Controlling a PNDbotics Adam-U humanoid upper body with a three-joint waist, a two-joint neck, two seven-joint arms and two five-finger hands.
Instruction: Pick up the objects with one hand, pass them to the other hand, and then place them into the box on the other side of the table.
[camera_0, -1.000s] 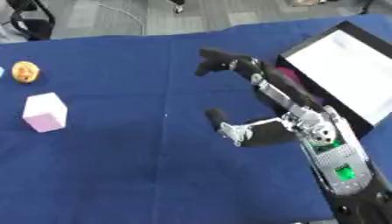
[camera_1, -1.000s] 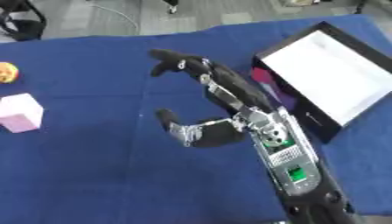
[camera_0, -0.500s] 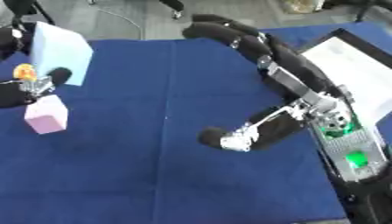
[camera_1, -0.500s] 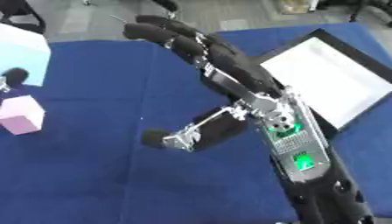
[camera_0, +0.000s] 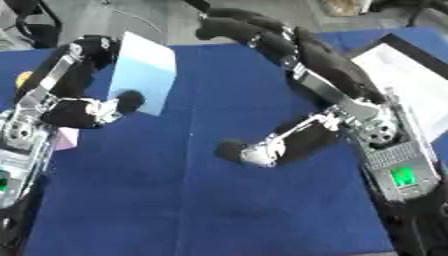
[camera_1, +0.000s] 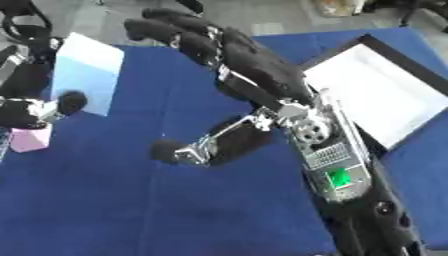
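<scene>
Above the blue bench (camera_0: 201, 200), the left hand (camera_0: 74, 107) pinches a pale blue block (camera_0: 140, 74) in its fingers; the right hand (camera_1: 236, 75) hovers nearby, fingers spread, holding nothing, beside the box (camera_1: 372, 97).

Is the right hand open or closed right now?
Open. The right hand has its fingers stretched out and thumb spread apart, holding nothing.

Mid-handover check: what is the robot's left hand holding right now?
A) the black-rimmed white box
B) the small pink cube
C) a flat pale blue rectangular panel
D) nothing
C: the left hand has its thumb and fingers round the flat pale blue rectangular panel, held up above the blue cloth.
</scene>
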